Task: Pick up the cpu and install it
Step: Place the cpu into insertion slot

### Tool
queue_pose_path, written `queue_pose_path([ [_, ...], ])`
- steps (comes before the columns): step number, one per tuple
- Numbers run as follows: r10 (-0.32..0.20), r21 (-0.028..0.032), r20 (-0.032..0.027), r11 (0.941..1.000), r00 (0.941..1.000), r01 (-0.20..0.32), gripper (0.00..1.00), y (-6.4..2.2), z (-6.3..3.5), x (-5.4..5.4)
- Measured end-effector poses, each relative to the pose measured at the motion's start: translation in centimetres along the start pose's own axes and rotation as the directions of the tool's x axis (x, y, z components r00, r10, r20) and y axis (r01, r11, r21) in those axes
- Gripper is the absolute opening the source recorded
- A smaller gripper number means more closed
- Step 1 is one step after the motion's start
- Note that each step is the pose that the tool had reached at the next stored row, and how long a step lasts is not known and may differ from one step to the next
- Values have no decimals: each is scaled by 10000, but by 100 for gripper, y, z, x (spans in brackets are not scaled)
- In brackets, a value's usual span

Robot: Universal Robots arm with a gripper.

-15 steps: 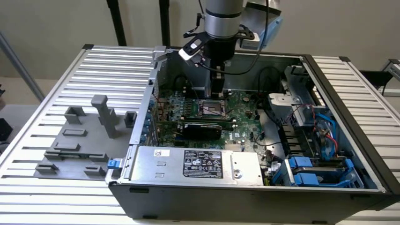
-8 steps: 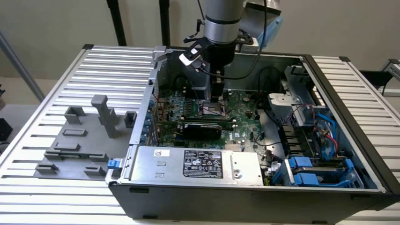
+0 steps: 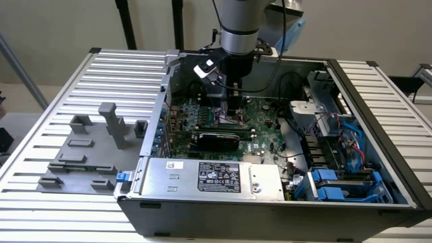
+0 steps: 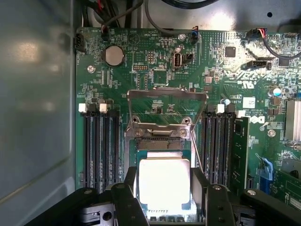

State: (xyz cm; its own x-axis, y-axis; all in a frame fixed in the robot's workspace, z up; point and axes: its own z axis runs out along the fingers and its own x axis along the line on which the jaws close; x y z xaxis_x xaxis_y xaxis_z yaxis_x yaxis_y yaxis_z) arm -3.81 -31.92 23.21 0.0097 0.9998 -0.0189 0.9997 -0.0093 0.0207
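Note:
The cpu, a small square chip with a bright silver top, lies flat between my gripper's two dark fingers, which press on its opposite edges. My gripper holds it just over the open socket on the green motherboard. The socket's metal load plate is swung up and back. In the exterior view my gripper reaches straight down into the open computer case, low over the board's middle.
Black memory slots run along both sides of the socket. A graphics card, the power supply, drive bays with blue tabs and cables crowd the case. Grey fixture blocks stand on the slatted table at the exterior view's left.

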Motion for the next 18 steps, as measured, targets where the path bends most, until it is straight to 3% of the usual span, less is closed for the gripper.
queue_pose_path([
  [12,-8,13,-1,10000,10000,8,55,3,206,10],
  [18,-10,66,1,10000,10000,10,55,2,241,37],
])
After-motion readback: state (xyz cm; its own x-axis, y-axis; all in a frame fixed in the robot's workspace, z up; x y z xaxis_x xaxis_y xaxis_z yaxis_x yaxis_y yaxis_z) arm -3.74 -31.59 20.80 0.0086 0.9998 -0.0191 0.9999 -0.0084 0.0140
